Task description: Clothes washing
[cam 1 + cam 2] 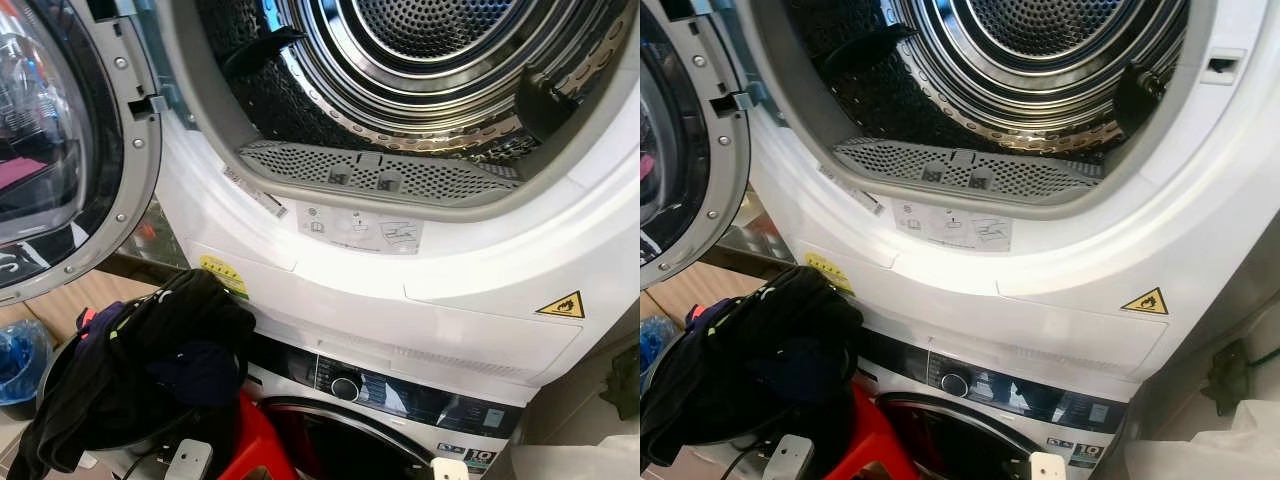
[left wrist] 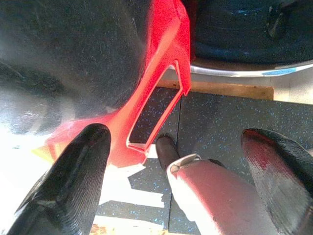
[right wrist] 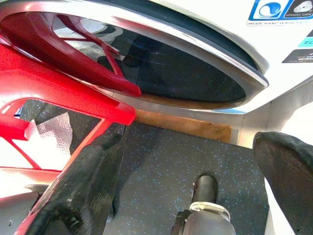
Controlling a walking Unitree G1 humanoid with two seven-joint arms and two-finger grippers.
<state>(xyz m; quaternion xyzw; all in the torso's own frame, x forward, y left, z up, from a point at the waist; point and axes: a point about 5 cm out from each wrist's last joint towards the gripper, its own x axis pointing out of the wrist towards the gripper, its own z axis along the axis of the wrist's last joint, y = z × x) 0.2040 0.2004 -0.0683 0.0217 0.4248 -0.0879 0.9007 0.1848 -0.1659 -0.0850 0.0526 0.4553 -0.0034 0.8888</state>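
Observation:
The upper machine's round drum (image 1: pixel 430 60) stands open and looks empty, with its glass door (image 1: pixel 60 150) swung out to the left. Under it, the lower washer's dark door (image 3: pixel 161 63) is closed below a control knob (image 1: pixel 345 388). A heap of dark clothes (image 1: pixel 150 370) lies in a dark tub on a red stool (image 1: pixel 255 440) at the lower left. My left gripper (image 2: pixel 177 137) hangs open beside the red stool's leg, low over the floor. My right gripper (image 3: pixel 191 142) is open too, in front of the lower door, holding nothing.
A perforated grey lint filter (image 1: pixel 370 172) lines the drum's lower lip. A blue bag (image 1: pixel 20 355) sits on the floor at far left. The dark speckled floor (image 3: pixel 161 161) runs under both grippers.

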